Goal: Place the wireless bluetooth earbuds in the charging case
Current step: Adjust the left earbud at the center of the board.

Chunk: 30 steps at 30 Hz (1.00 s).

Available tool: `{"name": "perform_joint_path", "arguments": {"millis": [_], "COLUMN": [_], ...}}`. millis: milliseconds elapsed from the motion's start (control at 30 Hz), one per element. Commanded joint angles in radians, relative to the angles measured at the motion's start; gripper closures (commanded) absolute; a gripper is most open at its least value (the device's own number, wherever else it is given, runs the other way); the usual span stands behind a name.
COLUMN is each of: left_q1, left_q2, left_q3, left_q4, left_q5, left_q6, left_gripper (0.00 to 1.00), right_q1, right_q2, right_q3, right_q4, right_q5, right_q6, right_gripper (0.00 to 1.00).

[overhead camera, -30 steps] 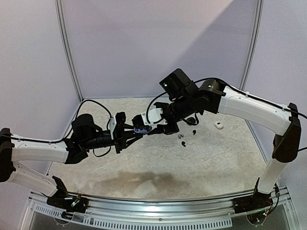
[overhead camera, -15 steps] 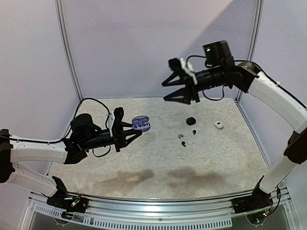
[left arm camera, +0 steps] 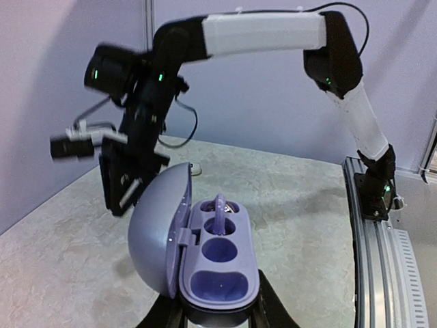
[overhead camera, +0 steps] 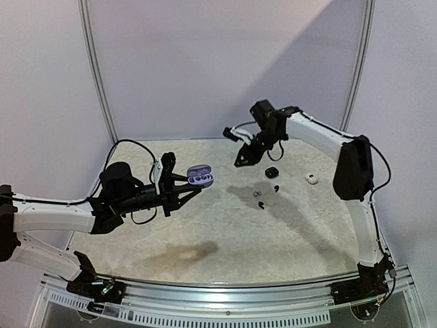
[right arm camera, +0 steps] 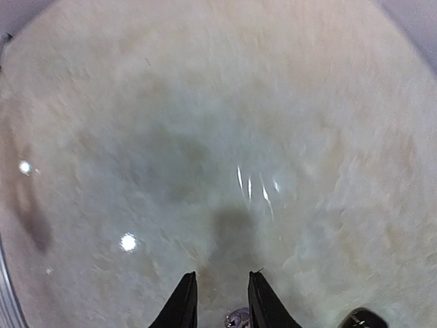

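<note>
**A:** Since the left claw (left arm camera: pixel 218 316) is clamped shut on the base of the lilac plastic clamshell charging case (left arm camera: pixel 217 263), why hold it up off the beige speckled worktop (overhead camera: pixel 225 232)?

**B:** My guess is that with the lid tipped back, the wells face up and toward the other arm, so a bud can go straight in. One pale earbud (left arm camera: pixel 222 206) seems to be seated in the far well, and the near well looks empty.

**A:** And the right claw (right arm camera: pixel 217 301)?

**B:** Its fingers are partway apart with nothing between them, pointing down at the worktop. Just beneath, at the bottom edge of its wrist view, lies a small silvery earbud (right arm camera: pixel 237 318). The claw looks lined up for that one, though the view is blurred.

**A:** The rest?

**B:** From above, two tiny black earbuds (overhead camera: pixel 261 204) lie near the silvery one. A small black case (overhead camera: pixel 272 171) and a small white case (overhead camera: pixel 312 179) sit farther right, well apart from the held case.
</note>
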Motion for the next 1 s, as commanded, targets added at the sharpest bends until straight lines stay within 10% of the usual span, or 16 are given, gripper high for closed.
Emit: {"name": "perform_joint_path", "arguments": {"millis": [0, 967], "left_q1": [-0.017, -0.017], "left_q2": [-0.008, 0.025], "left_q3": [-0.009, 0.023], "left_q4": [-0.005, -0.015], "left_q5": [-0.004, 0.008], "left_q6": [-0.004, 0.013], "left_gripper": [1.00, 1.00], "right_q1": [-0.015, -0.078], "right_q2": [0.081, 0.099], "right_q3": [-0.003, -0.257], "right_q4": [-0.096, 0.030], "right_q5": [0.180, 0.140], "right_q6": [-0.066, -0.039], "right_gripper": [0.72, 0.83]}}
